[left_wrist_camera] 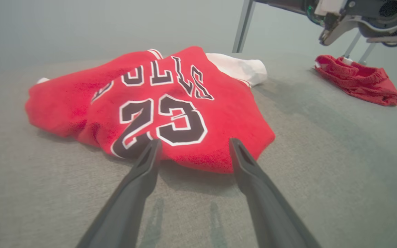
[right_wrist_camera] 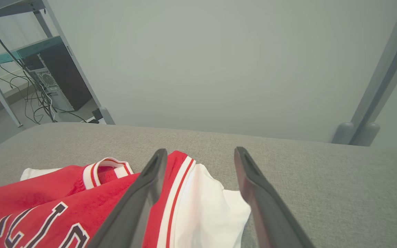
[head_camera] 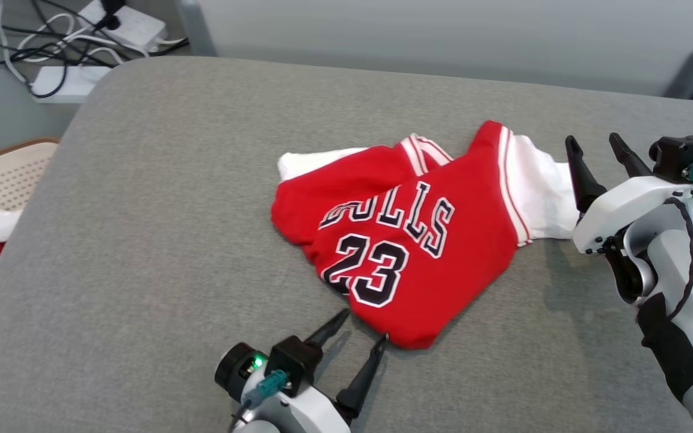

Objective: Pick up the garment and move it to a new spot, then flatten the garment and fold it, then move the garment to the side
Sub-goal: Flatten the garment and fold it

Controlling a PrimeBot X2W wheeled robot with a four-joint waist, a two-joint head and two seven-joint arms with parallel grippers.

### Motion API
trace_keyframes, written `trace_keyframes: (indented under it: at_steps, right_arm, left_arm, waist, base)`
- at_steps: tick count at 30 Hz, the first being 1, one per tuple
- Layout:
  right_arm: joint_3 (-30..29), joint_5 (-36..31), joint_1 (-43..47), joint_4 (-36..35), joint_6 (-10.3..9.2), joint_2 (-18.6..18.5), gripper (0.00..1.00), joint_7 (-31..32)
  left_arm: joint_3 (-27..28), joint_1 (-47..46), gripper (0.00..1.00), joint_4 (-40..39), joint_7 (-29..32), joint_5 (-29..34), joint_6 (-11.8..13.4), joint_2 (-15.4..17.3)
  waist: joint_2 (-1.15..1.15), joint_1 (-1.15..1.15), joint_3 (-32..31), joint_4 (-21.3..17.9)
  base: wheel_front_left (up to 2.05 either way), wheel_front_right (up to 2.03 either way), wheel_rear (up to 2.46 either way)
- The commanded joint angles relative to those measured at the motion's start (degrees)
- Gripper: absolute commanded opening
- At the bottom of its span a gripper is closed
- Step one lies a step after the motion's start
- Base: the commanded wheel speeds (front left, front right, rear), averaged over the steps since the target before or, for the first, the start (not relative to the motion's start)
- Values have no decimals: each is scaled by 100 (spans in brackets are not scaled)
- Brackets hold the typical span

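the left claw point(head_camera: 364, 326) stands wide open low over the grey table point(head_camera: 172, 240), holding nothing, its tips just at the near hem of the red bulls 23 jersey point(head_camera: 406, 240). the jersey lies crumpled mid-table, number side up, with its white sleeve point(head_camera: 539, 192) to the right. the right claw point(head_camera: 593, 139) is spread wide and empty beside that sleeve. red shorts point(left_wrist_camera: 357, 81) lie apart on the table. a basket point(head_camera: 3, 174) and power strips point(head_camera: 130, 24) sit beyond its left edge.
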Motion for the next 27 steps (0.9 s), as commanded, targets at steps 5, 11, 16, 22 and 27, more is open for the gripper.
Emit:
trace_keyframes:
  at_steps: [5,11,16,22,27]
  right_arm:
    - [75,58,224,-639,24,113,100,-77]
    - [49,101,451,-1002,24,153,100,-78]
    - [11,133,584,-1110,24,171,100,-79]
    - [-44,143,735,-1158,24,163,100,-79]
    - [-88,160,832,-1139,24,186,100,-79]
  left_arm:
    - [-333,-516,100,618,-59,-218,148,21]
    - [-681,-828,100,1089,-59,-529,523,21]
    - [-851,-1081,100,1180,-59,-822,724,21]
    - [-711,-1195,0,790,-59,-934,784,21]
    - [-370,-1156,0,634,-59,-856,731,21]
  waist:
    - [0,0,56,-522]
    - [0,0,149,-873]
    - [0,0,201,-1062]
    - [0,0,223,-1140]
    - [0,0,190,-1119]
  base:
    - [0,0,0]
    - [0,0,0]
    - [0,0,0]
    - [0,0,0]
    - [0,0,0]
